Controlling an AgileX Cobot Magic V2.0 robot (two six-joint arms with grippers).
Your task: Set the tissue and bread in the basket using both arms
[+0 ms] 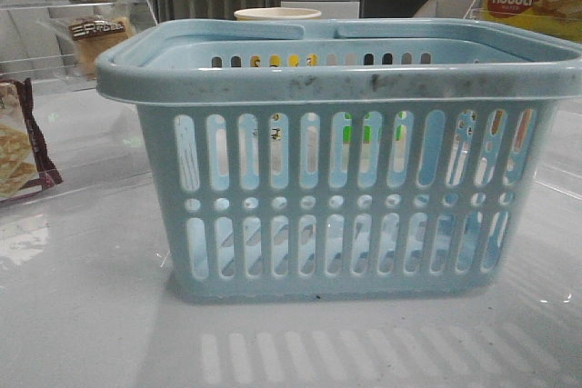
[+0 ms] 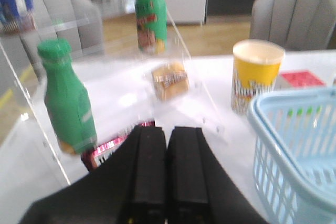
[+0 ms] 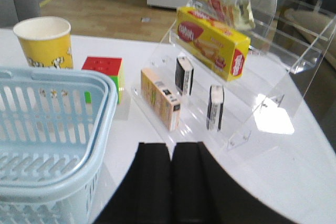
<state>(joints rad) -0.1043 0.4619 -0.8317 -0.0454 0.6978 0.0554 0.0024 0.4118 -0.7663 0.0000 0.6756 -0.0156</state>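
Light-blue plastic basket, centre of the front frame, filling most of it. Nothing seen through slots or over the rim in any view; far inner corners hidden.

Left gripper: fingers pressed together, holding nothing. Right gripper: likewise closed and empty.

Bread: wrapped, on a clear acrylic shelf; upper left of the front frame, behind the basket rim. Not yet grasped.

Tissue: dark packet upright on a low step of the clear tiered stand. Second dark packet near it, alike; cannot tell which is meant.

Risks, judged:
- Closed fingers must part before either grasp; otherwise a push, not a pick.
- Slippery wrapper on the bread; likely to slide or crush under a hard pinch.
- Green bottle close beside the left approach; a wide swing could topple it.
- Thin upright tissue; a nudge could tip it or knock the tan box beside it.
- Transparent stand edges hard to judge; collision possible.
- Both arms over one basket; clash at the rim possible.

Other containers: yellow paper cup just beyond the basket; pale interior, contents not determinable. Yellow nabati box on the stand, sealed.
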